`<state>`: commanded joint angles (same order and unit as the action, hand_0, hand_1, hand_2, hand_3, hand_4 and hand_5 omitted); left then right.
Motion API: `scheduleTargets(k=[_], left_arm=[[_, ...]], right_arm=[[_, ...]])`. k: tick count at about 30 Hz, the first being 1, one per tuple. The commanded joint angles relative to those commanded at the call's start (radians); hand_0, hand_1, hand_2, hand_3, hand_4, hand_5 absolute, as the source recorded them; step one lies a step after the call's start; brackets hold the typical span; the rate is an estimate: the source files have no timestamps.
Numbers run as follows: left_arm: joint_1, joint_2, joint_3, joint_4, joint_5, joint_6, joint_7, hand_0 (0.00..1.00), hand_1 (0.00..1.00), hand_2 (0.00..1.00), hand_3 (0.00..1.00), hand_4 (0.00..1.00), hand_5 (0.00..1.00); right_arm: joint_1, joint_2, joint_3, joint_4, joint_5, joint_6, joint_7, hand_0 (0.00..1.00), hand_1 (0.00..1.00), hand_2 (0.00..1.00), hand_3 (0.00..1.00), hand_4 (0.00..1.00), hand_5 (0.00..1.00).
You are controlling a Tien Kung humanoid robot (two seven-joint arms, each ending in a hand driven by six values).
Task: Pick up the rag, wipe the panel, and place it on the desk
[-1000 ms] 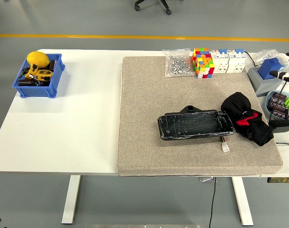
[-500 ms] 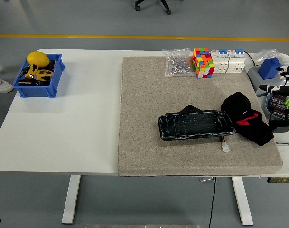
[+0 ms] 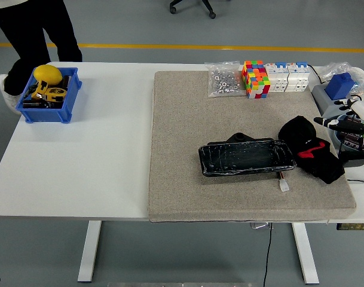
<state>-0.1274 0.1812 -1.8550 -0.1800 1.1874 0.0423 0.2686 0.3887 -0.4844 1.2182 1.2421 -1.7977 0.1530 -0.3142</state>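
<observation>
The right hand [image 3: 348, 119] enters at the 3 o'clock edge of the table [image 3: 86, 161], fingers [image 3: 328, 121] extended and spread, holding nothing, near but apart from the rag. The black rag [image 3: 310, 149] lies crumpled on the grey mat [image 3: 187, 137], touching the 3 o'clock end of the black panel [image 3: 244, 157]. A blue bin [image 3: 48, 95] sits at 10 o'clock; a person's dark-clad legs [image 3: 35, 30] stand behind it.
</observation>
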Motion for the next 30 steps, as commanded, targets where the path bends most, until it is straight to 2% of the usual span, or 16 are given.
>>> scheduleTargets(k=[17, 30], left_arm=[[-0.003, 0.001, -0.01, 0.0, 0.011, 0.0, 0.0, 0.684, 0.729, 0.731, 0.607, 0.668, 0.624], [-0.006, -0.002, -0.008, 0.0, 0.007, -0.001, 0.0, 0.685, 0.728, 0.731, 0.607, 0.668, 0.624]], right_arm=[[-0.038, 0.061, -0.006, -0.009, -0.005, -0.017, 0.002, 0.818, 0.786, 0.829, 0.866, 0.998, 0.832], [-0.031, 0.08, -0.041, -0.08, -0.004, -0.073, 0.046, 0.805, 0.77, 0.815, 0.855, 0.998, 0.81]])
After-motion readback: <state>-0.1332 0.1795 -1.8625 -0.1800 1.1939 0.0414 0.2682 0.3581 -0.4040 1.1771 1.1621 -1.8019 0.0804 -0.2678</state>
